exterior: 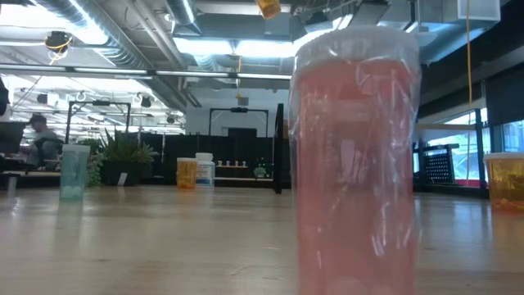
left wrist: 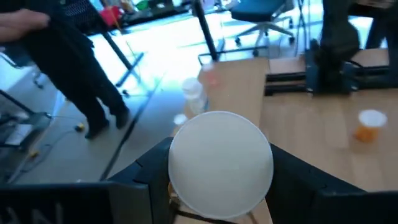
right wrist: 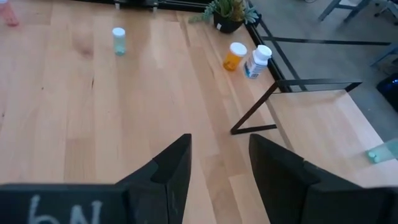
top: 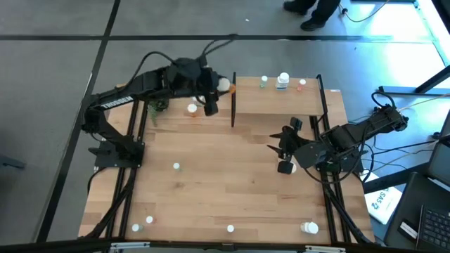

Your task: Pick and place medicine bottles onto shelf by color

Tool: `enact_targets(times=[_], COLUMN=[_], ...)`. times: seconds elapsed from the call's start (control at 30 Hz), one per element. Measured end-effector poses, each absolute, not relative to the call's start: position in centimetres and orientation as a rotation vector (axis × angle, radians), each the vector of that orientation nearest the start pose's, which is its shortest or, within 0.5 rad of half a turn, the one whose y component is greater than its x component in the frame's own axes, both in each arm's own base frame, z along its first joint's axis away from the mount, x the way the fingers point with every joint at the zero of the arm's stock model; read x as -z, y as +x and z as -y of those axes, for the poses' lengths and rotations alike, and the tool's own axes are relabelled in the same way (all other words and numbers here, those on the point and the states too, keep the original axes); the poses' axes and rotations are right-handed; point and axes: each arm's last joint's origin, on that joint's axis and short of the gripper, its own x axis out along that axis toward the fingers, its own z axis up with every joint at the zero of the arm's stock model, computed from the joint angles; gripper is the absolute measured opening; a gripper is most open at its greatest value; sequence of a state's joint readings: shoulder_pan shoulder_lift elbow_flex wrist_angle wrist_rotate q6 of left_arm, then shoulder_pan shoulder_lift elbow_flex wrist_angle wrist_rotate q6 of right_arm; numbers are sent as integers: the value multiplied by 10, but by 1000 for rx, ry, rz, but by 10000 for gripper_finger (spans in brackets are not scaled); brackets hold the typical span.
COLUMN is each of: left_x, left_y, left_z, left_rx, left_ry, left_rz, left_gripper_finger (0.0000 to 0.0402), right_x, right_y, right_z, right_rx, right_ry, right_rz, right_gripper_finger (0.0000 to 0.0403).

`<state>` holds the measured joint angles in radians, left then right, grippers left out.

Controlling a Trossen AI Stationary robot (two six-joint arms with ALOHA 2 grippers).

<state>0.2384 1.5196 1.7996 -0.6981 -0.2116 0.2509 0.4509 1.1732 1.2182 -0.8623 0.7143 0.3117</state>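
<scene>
On the far left of the surface (top: 211, 183), seen from above, the small potted plant (top: 156, 106) sits near the back edge, with an orange bottle (top: 192, 108) just beside it toward the shelf. The left gripper (left wrist: 221, 171) hangs near the shelf's left end, its jaws clamped on a bottle with a white cap (left wrist: 221, 163); its body colour is hidden under the cap in the left wrist view, though a sliver of orange shows below.

The shelf (top: 274, 98), a light-wood board on a black frame, already carries three bottles: a green one (top: 264, 81), a white one (top: 283, 80) and a reddish one (top: 302, 83) along its back. To the right, the right gripper (right wrist: 217, 165) hovers high in front of the shelf, jaws apart and holding nothing.

Loose bottles lie along the near edge, including a pink one (exterior: 354, 164) close to the low camera.

The step in hand looks like carrying the held bottle to the shelf. Next it needs setting down upright in its own colour spot, clear of the three already standing.
</scene>
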Motion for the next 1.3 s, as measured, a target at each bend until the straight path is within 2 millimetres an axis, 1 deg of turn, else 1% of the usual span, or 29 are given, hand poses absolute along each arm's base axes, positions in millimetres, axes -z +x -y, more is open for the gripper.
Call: enact_targets(times=[0.03,0.13,0.27,0.43,0.6,0.77,0.9,1.23,1.3], left_x=[-455,-453,-438,-408,-386,-359,-343,-310,-306], left_y=[303,314,330,351,369,387,398,414,416], left_z=[-83,-92,-108,-128,-137,-147,-149,-155,-156], left_rx=[-386,-341,-309,-314,-250,-237,-219,-208,-209], left_ry=[244,244,261,250,247,229,223,201,198], left_rz=[-463,-413,-434,-532,-572,-633,-653,-735,-748], left_gripper_finger=[183,183,183,183,183,183,183,183,183], right_x=[-353,-352,-352,-352,-350,-350,-350,-349,-349], right_y=[208,208,209,210,209,208,208,208,208], right_z=[-79,-77,-74,-71,-69,-68,-68,-68,-68], right_rx=[352,361,375,391,398,399,398,398,398], right_ry=[-150,-148,-143,-145,-161,-167,-170,-174,-174], right_rz=[-632,-633,-635,-641,-665,-673,-678,-682,-682], right_gripper_finger=[163,163,163,163,163,163,163,163,163])
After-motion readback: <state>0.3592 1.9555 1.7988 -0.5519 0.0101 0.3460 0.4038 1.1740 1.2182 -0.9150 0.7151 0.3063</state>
